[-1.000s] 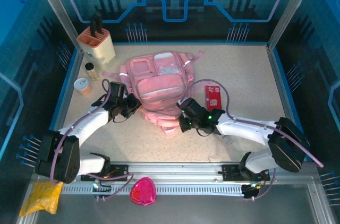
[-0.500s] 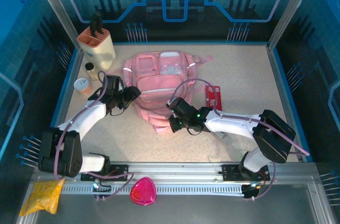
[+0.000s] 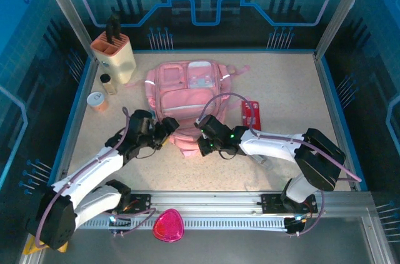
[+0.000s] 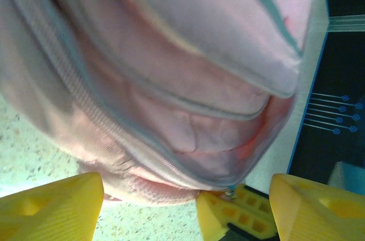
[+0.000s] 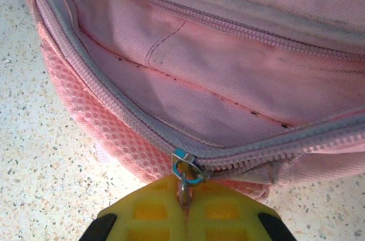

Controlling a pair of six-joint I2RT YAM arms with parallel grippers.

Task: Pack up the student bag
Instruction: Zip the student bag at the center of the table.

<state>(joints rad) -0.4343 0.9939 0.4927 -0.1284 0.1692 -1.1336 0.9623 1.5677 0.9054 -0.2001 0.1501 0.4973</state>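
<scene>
The student bag (image 3: pixel 187 92) lies flat in the middle of the table, its near edge facing both arms. The right gripper (image 5: pixel 183 201), at the bag's near edge, is clamped on the zip pull (image 5: pixel 185 171). From there the zip is still closed to the bag's left side, and the pink cloth in view is the bag's outer front. I cannot see inside the bag. The left gripper (image 3: pixel 170 129), just beside the bag's near-left corner, has its jaws spread wide and holds nothing. A red packet (image 3: pixel 250 114) lies just right of the bag, and a small jar (image 3: pixel 106 82) and a cup (image 3: pixel 97 100) stand to its left. My judgement: opening is under way and no packing is done. I cannot tell how much zip remains.
</scene>
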